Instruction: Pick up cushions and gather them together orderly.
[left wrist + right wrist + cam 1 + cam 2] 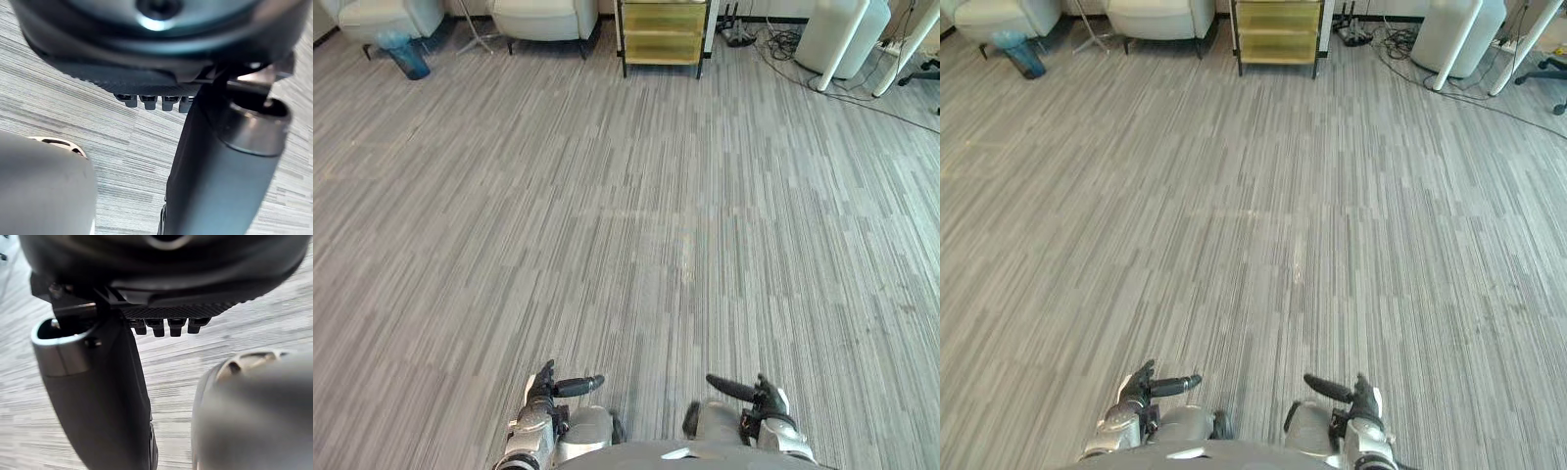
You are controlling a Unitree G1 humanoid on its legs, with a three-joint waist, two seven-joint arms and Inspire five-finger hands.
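Observation:
My left hand (545, 385) hangs low at the bottom edge of the left eye view, thumb stretched inward and fingers relaxed, holding nothing. My right hand (762, 397) mirrors it on the other side, also open with nothing in it. In the left wrist view the thumb (220, 161) stands straight beside a row of fingertips (151, 101) over bare carpet. The right wrist view has the same look, thumb (98, 396) straight beside the fingertips (166, 326). Grey striped carpet (636, 215) stretches out ahead of both hands.
Along the far wall stand two pale armchairs (386, 15) (546, 15), a blue bin (406, 54), a yellow shelf cabinet (663, 34) and a white unit (842, 34) with slanted white legs. Cables (783, 44) lie on the floor; an office chair base (925, 69) sits far right.

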